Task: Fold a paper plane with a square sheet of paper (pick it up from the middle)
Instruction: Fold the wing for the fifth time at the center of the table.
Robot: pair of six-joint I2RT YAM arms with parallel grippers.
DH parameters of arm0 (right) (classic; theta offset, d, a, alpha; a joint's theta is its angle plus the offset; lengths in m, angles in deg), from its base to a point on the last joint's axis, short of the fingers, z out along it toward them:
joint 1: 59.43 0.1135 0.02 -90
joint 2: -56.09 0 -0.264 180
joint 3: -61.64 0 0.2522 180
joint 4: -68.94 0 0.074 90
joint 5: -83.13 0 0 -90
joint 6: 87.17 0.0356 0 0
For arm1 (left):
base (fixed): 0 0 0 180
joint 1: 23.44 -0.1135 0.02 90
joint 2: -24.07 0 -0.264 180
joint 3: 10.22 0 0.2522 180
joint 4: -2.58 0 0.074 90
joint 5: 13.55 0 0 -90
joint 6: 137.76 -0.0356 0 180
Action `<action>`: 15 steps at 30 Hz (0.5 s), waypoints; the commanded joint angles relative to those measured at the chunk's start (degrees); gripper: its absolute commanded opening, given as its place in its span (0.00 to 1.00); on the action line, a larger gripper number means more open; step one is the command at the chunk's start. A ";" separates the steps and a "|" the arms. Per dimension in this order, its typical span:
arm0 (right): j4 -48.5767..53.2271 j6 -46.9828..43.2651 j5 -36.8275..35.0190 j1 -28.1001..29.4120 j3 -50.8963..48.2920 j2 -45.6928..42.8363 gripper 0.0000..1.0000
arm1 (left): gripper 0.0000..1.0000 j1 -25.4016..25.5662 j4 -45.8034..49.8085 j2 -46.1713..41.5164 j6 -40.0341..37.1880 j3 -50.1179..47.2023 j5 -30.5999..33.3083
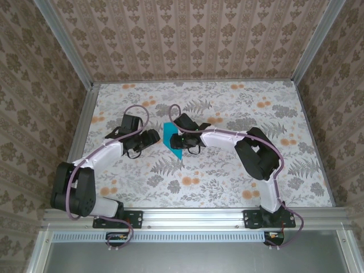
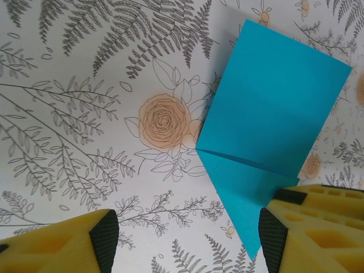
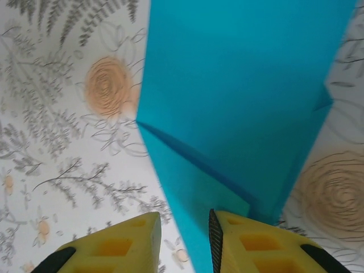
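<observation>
Because the sheet of paper (image 1: 172,139) is thin and very light, I judge it will bend, slide on the table (image 1: 227,170) and crease wherever it is pinched, so a hold should be gentle and set on a doubled part, near the fold line, not on a loose corner. Its surface looks smooth, so a weak pinch may let it slip.

From above, the teal sheet lies just left of the frame's centre, between the two pincers. In the left wrist view it fills the upper right of the frame, with one sharp fold across it and a pointed flap running down to the lower right.

The left pincer (image 2: 185,236) stands wide apart along the bottom of that view, clamped on nothing. One of its fingers (image 2: 307,227), at the lower right, only overlaps the flap in the view, without touching it.

The right pincer (image 3: 183,219) has its jaws drawn close at the bottom of its own view, and the sheet's lower edge runs down into the narrow gap between them. Whether they actually pinch it I cannot tell.

By count: one sheet, one clear fold line, two pincers and no finished plane.
</observation>
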 commanded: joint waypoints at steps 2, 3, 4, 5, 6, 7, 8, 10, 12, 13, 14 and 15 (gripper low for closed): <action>0.32 -0.82 -0.19 -1.48 -0.99 1.20 0.30 | 0.69 -0.47 -2.99 1.39 1.25 -1.02 -3.58; 0.47 -0.70 -0.02 -1.63 -0.96 1.43 0.30 | 0.69 -0.46 -3.50 1.64 1.47 -1.15 -4.19; 0.50 -0.69 0.29 -1.81 -1.04 1.54 0.29 | 0.69 -0.42 -4.02 2.01 1.58 -1.26 -4.81; 0.34 -0.62 0.67 -1.94 -1.16 1.66 0.29 | 0.69 -0.38 -4.63 2.32 1.78 -1.31 -5.43; 0.33 -0.51 0.96 -2.09 -1.38 1.77 0.29 | 0.69 -0.31 -4.95 2.67 1.94 -1.38 -5.86; 0.40 -0.43 1.14 -2.18 -1.41 1.96 0.28 | 0.69 -0.24 -5.36 2.98 2.20 -1.37 -6.19; 0.56 -0.29 1.23 -2.27 -1.35 2.12 0.28 | 0.69 -0.13 -5.80 3.30 2.30 -1.44 -6.45; 0.85 -0.23 1.08 -2.47 -1.52 2.27 0.26 | 0.69 0.14 -6.83 3.96 2.74 -1.47 -7.24; 0.94 -0.04 0.98 -2.71 -1.87 2.24 0.25 | 0.68 0.56 -7.69 4.91 3.24 -1.42 -7.99; 0.93 0.10 0.89 -2.81 -2.17 2.16 0.24 | 0.68 0.84 -8.10 5.42 3.44 -1.30 -8.23; 0.94 0.26 0.88 -3.03 -2.51 2.10 0.23 | 0.68 1.23 -8.46 6.02 3.62 -1.09 -8.36; 0.81 0.37 0.80 -3.08 -2.78 1.94 0.23 | 0.68 1.54 -8.65 6.53 3.68 -0.95 -8.41</action>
